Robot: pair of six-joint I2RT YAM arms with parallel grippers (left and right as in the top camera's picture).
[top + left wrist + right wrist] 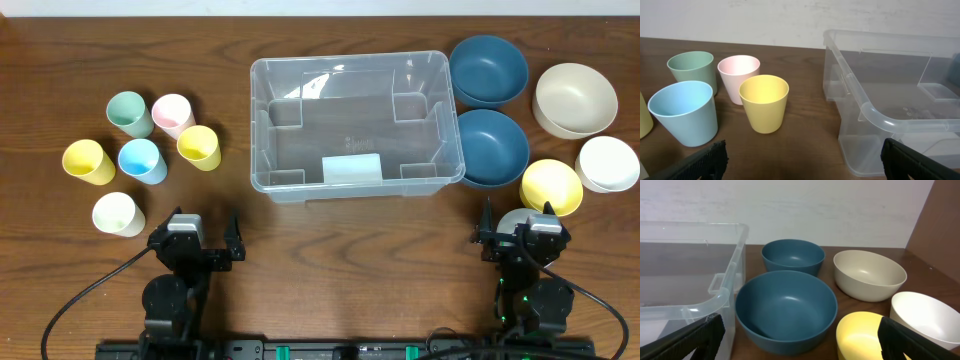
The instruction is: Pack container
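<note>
The clear plastic container (355,125) stands at the table's middle with a pale label (351,168) at its near wall; nothing lies in it. It also shows in the left wrist view (890,100) and the right wrist view (685,280). My left gripper (200,245) is open and empty at the near left edge, short of the cups; its fingers frame bare table (800,162). My right gripper (520,235) is open and empty at the near right, with the near blue bowl (785,310) and the yellow bowl (865,337) before its fingers (800,340).
Several cups stand at the left: green (127,112), pink (172,114), yellow (199,147), blue (142,160), another yellow (88,162), white (118,213). Bowls at the right: two blue (487,70) (492,147), beige (574,99), white (607,163), yellow (551,186).
</note>
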